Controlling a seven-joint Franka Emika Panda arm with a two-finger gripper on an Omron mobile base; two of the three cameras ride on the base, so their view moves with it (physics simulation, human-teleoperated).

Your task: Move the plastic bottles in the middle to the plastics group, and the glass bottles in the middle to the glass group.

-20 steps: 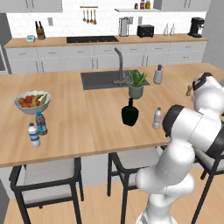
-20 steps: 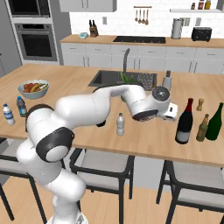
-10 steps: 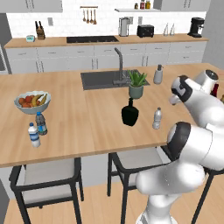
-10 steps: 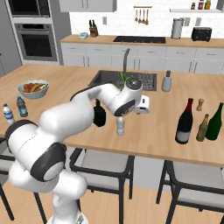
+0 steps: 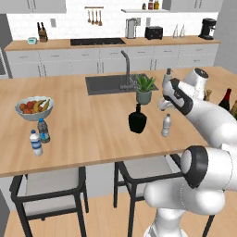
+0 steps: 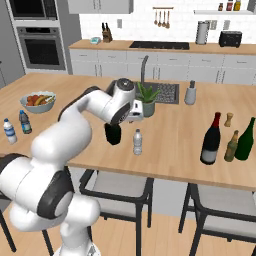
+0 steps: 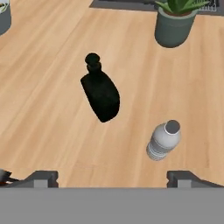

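On a wooden kitchen island (image 5: 83, 134), a squat black bottle (image 7: 101, 94) and a small clear water bottle (image 7: 163, 141) stand upright near each other, necks pointing up, in front of a potted plant (image 7: 175, 19) cut off by the hand view's top edge. The gripper (image 7: 111, 177) hovers above them, fingers spread wide and holding nothing. To the right, the dark wine bottle (image 6: 210, 139) stands upright near the olive-green bottle (image 6: 246, 139); no label text is readable.
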